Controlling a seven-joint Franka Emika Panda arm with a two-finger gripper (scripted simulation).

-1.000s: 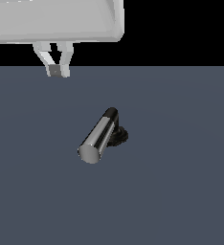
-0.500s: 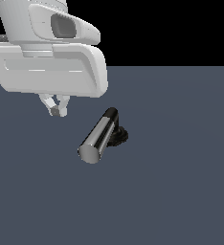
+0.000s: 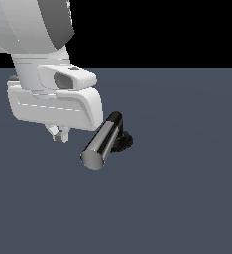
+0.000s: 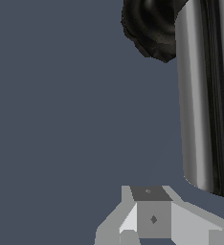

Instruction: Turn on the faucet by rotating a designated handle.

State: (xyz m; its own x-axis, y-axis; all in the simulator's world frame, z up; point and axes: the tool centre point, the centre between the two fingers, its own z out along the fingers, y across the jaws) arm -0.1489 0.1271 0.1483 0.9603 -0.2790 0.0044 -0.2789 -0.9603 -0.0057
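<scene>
Chrome covers most of the handle (image 3: 102,143), a straight cylindrical bar whose long axis runs diagonally across the grey floor (image 3: 187,188). Its flat round end is pointed toward the near side and toward the exterior view's left, while its far end, which turns black, is directed toward the exterior view's right and joins the rest of the faucet (image 3: 119,138). The black ribbed base (image 3: 124,141) is seen just behind and below the bar's dark end, resting on the floor roughly at the middle of the scene. In the wrist view the bar (image 4: 207,95) appears as a tall shiny cylinder, with the base (image 4: 150,26) partly covered by it (only a dark scalloped edge is shown).

The gripper (image 3: 59,133) is found at the exterior view's left of the handle, below the white hand body (image 3: 53,101), near the bar's round end but apart from it. Its fingers (image 3: 54,132) are seen only as short white tips, close together, with a narrow gap between them; how far they are parted cannot be told with certainty. Nothing is seen between them, and no contact with the handle is shown. In the wrist view both fingers are visible beside the bar's end, not touching it.
</scene>
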